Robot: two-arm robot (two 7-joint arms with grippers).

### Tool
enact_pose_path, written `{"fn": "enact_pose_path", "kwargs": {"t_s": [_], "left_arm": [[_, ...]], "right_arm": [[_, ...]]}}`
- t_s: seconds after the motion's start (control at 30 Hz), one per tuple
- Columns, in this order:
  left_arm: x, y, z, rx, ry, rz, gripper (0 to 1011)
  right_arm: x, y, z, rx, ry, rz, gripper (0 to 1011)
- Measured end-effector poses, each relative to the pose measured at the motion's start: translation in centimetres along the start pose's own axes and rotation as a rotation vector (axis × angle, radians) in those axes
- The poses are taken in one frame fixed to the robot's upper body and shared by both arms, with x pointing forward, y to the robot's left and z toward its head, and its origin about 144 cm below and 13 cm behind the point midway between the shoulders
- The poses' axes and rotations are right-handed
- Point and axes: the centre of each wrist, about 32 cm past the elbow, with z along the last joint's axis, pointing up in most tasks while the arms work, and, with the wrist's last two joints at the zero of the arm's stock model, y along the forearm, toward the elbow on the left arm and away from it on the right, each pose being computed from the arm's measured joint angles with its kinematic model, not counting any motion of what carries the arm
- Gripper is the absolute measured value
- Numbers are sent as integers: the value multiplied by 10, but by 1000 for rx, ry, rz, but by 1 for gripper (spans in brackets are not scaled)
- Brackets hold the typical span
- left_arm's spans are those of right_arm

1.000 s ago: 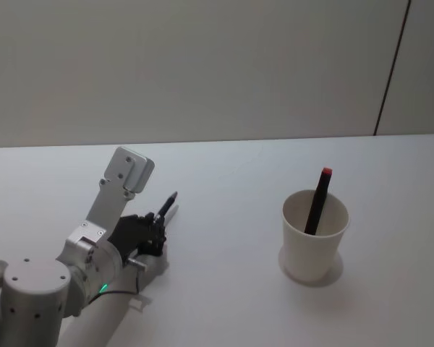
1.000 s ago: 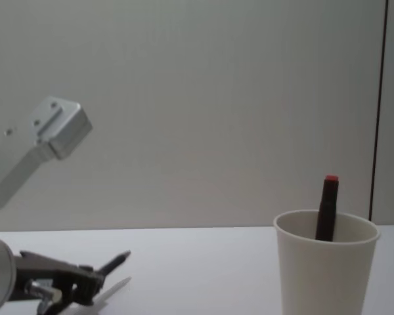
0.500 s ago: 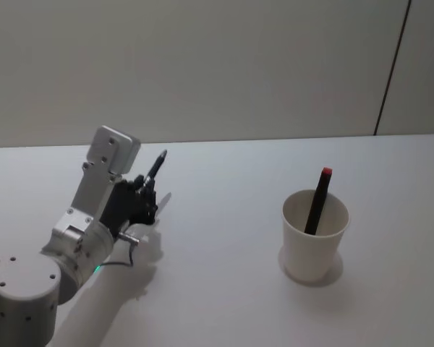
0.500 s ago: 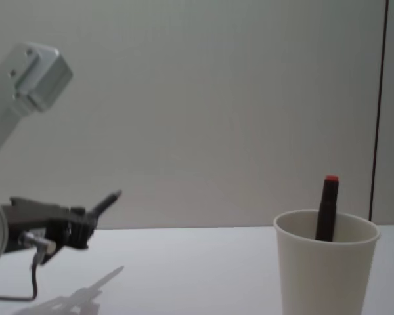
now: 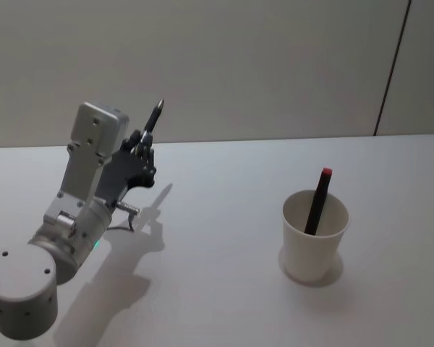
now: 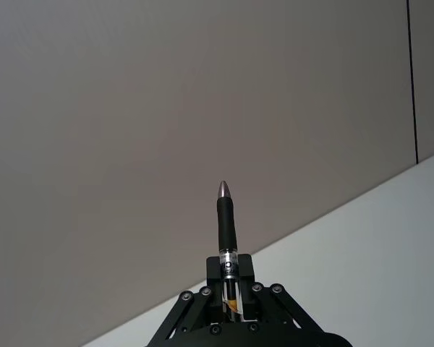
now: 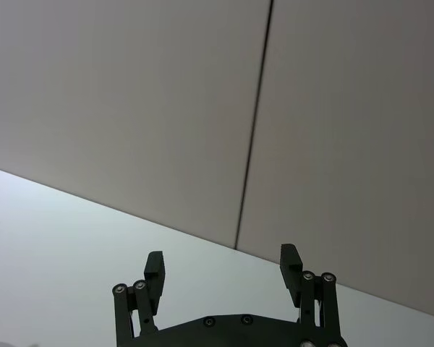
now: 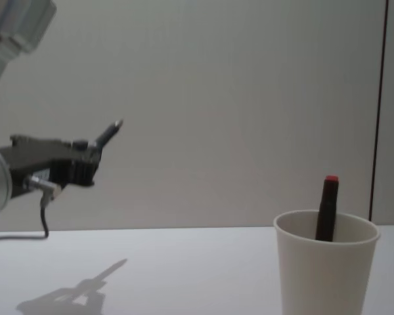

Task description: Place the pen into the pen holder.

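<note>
My left gripper (image 5: 139, 148) (image 8: 85, 155) (image 6: 231, 307) is shut on a black pen (image 5: 152, 119) (image 8: 109, 133) (image 6: 226, 231) and holds it well above the left side of the table, tip pointing up and forward. The pen holder, an off-white paper cup (image 5: 313, 238) (image 8: 326, 269), stands upright on the table to the right, far from that gripper. A dark pen with a red cap (image 5: 319, 199) (image 8: 327, 207) leans inside it. In the right wrist view, my right gripper (image 7: 223, 271) is open with nothing between its fingers.
The white table (image 5: 217, 217) runs back to a plain grey wall (image 5: 217, 65) with a dark vertical seam (image 5: 392, 69) at the right. The left arm's shadow (image 5: 130, 253) lies on the table below it.
My left gripper has risen from table level to well above the table, carrying the pen, whose tip now points more steeply upward. The cup and the red-capped pen in it have not moved.
</note>
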Motion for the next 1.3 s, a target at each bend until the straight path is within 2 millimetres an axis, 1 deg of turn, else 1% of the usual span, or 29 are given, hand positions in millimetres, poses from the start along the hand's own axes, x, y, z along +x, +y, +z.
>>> {"fn": "enact_pose_path", "kwargs": {"t_s": [0.37, 0.67, 0.9, 1.3], "left_arm": [[3, -11, 6, -175, -23, 28, 132], [5, -17, 7, -309, -42, 69, 132], [4, -17, 5, -358, -38, 74, 132], [1, -14, -2, -389, -18, 48, 132]], "right_arm": [[-14, 6, 15, 47, 69, 143, 1002], [-29, 13, 28, 78, 164, 299, 1002], [-39, 16, 36, 95, 239, 411, 1002], [-57, 21, 48, 128, 379, 611, 1002]]}}
